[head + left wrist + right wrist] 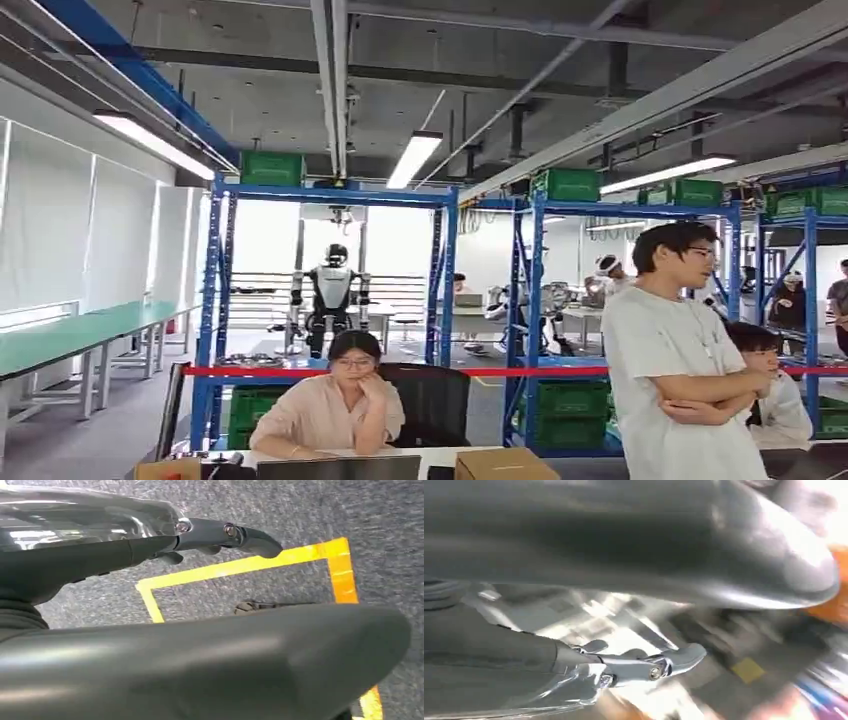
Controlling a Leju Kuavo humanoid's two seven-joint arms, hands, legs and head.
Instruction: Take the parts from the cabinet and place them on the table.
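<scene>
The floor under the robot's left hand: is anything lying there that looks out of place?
Yes. A small dark, flat object with a thin cord trailing from it lies on the grey carpet floor, inside the yellow taped rectangle. It looks dropped; what it is cannot be told. The left hand holds nothing.

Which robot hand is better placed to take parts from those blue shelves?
Neither, so far. The left hand hangs empty over grey floor with yellow tape; the right hand hangs empty in a blurred view. The blue metal shelves stand behind the seated person.
</scene>
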